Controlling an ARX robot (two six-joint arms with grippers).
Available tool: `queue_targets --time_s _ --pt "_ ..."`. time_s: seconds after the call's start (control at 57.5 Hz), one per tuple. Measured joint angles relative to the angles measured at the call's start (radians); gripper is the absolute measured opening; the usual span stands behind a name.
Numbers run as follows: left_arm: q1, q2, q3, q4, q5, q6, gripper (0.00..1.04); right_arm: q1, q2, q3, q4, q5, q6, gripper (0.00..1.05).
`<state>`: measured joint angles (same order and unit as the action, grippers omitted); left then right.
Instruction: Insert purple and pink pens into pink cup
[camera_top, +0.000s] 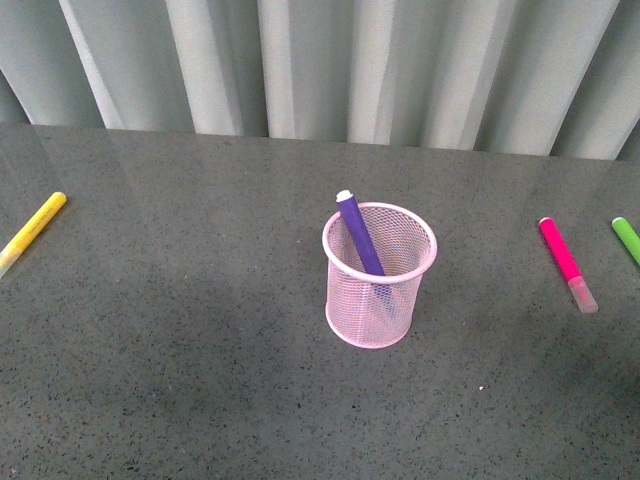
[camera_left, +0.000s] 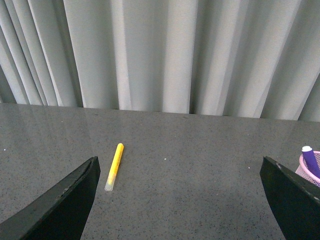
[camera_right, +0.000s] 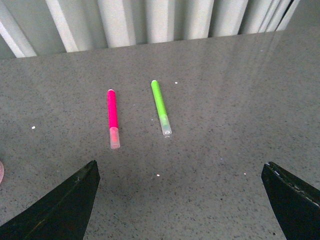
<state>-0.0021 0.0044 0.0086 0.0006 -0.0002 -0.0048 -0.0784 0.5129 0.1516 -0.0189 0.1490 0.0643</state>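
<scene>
The pink cup (camera_top: 380, 290) stands upright at the middle of the grey table. The purple pen (camera_top: 360, 236) leans inside it, its tip above the rim; both also show at the edge of the left wrist view, cup (camera_left: 310, 172) and pen (camera_left: 311, 159). The pink pen (camera_top: 567, 262) lies flat on the table to the right of the cup, clear cap toward me; it also shows in the right wrist view (camera_right: 113, 118). Neither arm shows in the front view. My left gripper (camera_left: 180, 172) is open and empty. My right gripper (camera_right: 180, 175) is open and empty, short of the pink pen.
A yellow marker (camera_top: 32, 231) lies at the far left, also in the left wrist view (camera_left: 114, 166). A green marker (camera_top: 626, 238) lies at the right edge beside the pink pen, also in the right wrist view (camera_right: 160, 107). A grey curtain (camera_top: 320, 60) hangs behind the table.
</scene>
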Motion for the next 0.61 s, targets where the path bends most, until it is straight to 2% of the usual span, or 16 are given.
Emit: queue_targets --time_s 0.209,0.365,0.608 --pt "0.000 -0.001 0.000 0.000 -0.001 0.000 0.98 -0.063 0.423 0.128 0.219 -0.083 -0.032 0.98" --pt "0.000 -0.001 0.000 0.000 0.000 0.000 0.98 -0.070 0.760 0.301 0.244 -0.157 -0.037 0.98" --pt "0.000 -0.001 0.000 0.000 0.000 0.000 0.98 -0.023 1.106 0.556 0.219 -0.181 0.000 0.98"
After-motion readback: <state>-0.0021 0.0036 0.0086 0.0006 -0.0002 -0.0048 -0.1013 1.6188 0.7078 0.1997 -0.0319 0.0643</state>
